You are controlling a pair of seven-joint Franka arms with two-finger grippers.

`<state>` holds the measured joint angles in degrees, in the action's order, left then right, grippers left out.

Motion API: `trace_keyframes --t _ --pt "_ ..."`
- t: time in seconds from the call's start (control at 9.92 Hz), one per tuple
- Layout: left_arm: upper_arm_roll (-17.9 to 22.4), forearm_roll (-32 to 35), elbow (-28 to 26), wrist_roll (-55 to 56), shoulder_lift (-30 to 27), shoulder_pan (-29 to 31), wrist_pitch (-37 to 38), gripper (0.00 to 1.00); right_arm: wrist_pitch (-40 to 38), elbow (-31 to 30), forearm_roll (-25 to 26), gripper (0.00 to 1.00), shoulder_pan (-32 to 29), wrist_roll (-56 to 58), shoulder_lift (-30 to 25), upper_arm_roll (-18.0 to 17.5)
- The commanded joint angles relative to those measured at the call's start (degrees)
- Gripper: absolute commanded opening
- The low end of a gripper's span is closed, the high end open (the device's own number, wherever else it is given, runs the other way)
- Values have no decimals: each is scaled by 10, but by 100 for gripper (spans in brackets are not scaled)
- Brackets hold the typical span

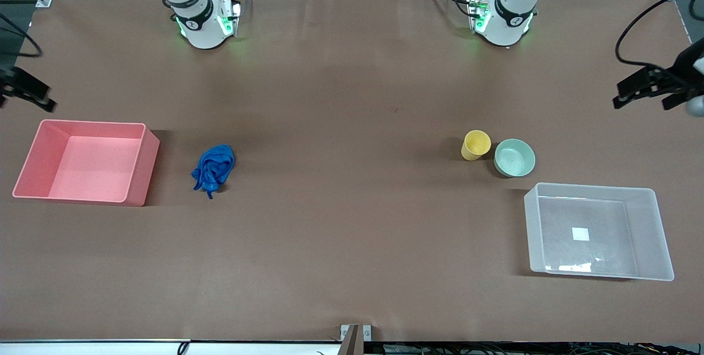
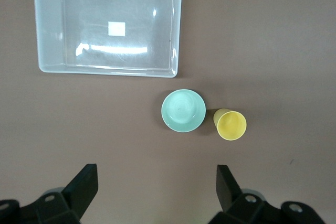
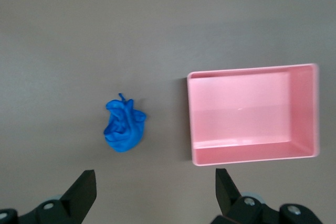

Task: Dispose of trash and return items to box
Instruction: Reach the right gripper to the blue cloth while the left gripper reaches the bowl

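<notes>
The blue cloth wad [image 1: 213,169] lies on the table beside the pink tub, toward the right arm's end; it also shows in the right wrist view [image 3: 124,126]. The yellow cup [image 1: 476,145] and the mint-green bowl [image 1: 515,157] stand side by side toward the left arm's end, farther from the front camera than the clear tub [image 1: 533,223], which is empty. The left wrist view shows the cup [image 2: 230,124], the bowl [image 2: 183,110] and the clear tub [image 2: 47,51]. My left gripper [image 2: 156,174] is open, high over bare table. My right gripper [image 3: 154,177] is open, high over bare table.
A pink opaque tub [image 1: 140,170], empty, stands at the right arm's end and shows in the right wrist view [image 3: 307,114]. Both arm bases [image 1: 203,25] [image 1: 503,19] stand along the table's back edge. My black grippers jut in at both ends.
</notes>
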<state>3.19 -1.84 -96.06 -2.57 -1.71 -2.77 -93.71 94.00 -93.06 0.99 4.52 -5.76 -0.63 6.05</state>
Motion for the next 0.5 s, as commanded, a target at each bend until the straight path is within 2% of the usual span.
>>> trace_keyframes --t 0.0,0.1,0.3,0.4 --pt "-7 1 -189 -1 -64 1 -133 99 84 -75 6 100 48 -61 47 3" --pt "-11 1 -265 -1 -76 1 -206 99 148 -120 6 100 58 -63 65 3" --pt "-15 2 -373 -1 -73 2 -340 99 263 -210 6 100 75 -64 98 3" --pt "-15 2 -408 -1 -56 2 -403 99 344 -249 6 100 77 -64 126 3"
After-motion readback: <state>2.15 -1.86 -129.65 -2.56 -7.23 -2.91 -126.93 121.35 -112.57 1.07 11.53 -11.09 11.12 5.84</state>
